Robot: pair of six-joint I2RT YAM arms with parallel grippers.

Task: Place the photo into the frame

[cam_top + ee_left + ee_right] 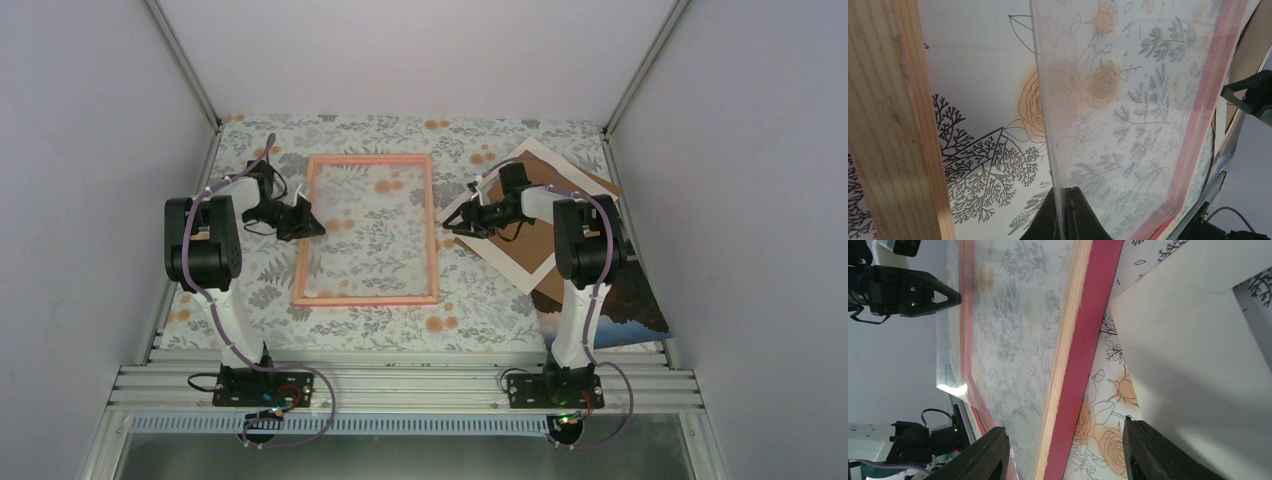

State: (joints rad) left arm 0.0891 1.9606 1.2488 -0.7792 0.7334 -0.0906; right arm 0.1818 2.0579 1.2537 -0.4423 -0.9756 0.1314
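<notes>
nearest the lens, the left tool [1064, 215] is pinched on the clear pane [1128, 125], whose edge seems raised off the pink frame [366, 298]. the right tool [1065, 437] hangs empty, jaws apart, beside the frame's right rail. the photo [620, 305] lies further right (under mat [500, 262] and board [585, 185]), long axis slanting away, nearer the right arm. only the top view shows it.
</notes>
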